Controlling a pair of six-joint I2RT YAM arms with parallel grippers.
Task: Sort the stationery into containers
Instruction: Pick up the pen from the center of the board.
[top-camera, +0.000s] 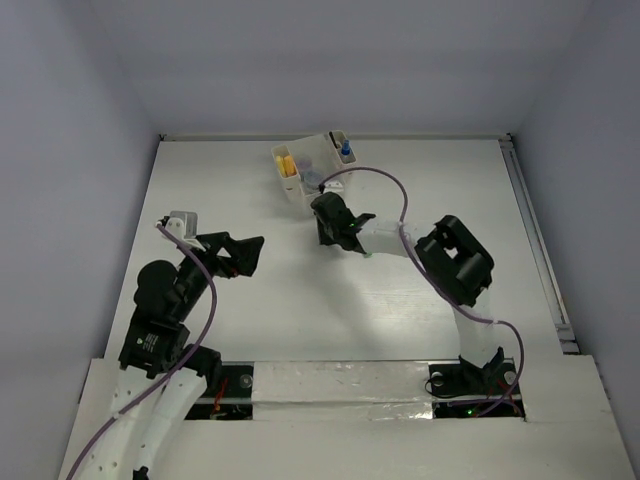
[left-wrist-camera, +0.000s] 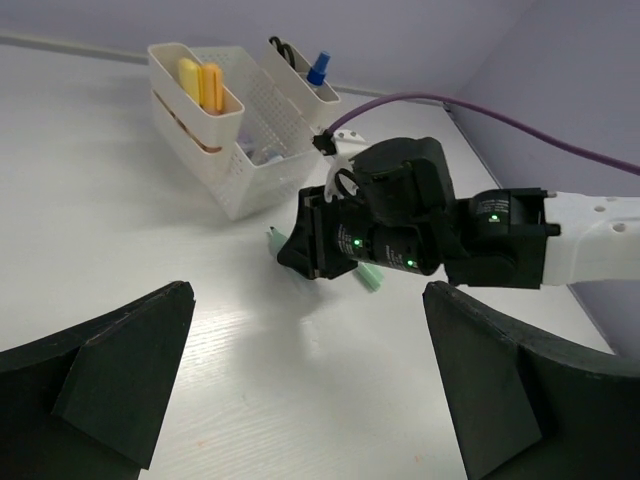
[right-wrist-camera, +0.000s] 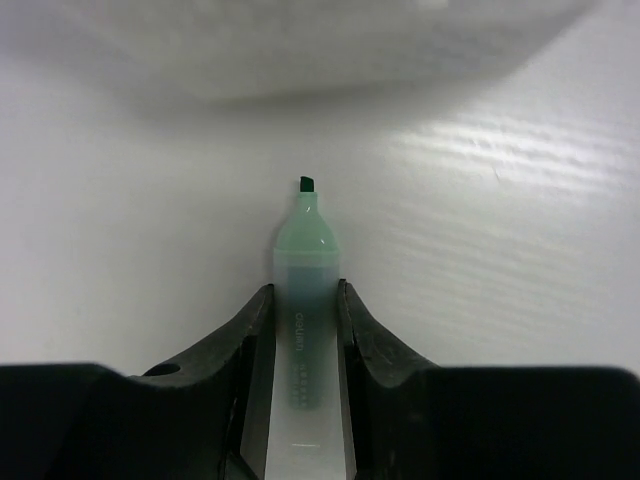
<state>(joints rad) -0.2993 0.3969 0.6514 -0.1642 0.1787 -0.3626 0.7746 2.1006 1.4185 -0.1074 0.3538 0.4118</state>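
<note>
Marker (right-wrist-camera: 303, 240) is sitting clamped in my nearly shut right gripper (right-wrist-camera: 303, 293), risking swivelling in this narrow hold and clipping organizer (top-camera: 312, 152) wall at 12 o'clock.

The light green marker (right-wrist-camera: 305, 240), tip bare, points up-frame at lower centre, clamped by the right gripper (right-wrist-camera: 303, 295). Upper left, the cream organizer (left-wrist-camera: 250, 185) holds a yellow block (left-wrist-camera: 189, 75) and an orange block (left-wrist-camera: 211, 85).

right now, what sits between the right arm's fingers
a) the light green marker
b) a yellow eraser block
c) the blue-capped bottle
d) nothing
a: in the right wrist view the right gripper has its fingers pressed against both sides of the light green marker, whose dark tip points away from the camera.
</note>
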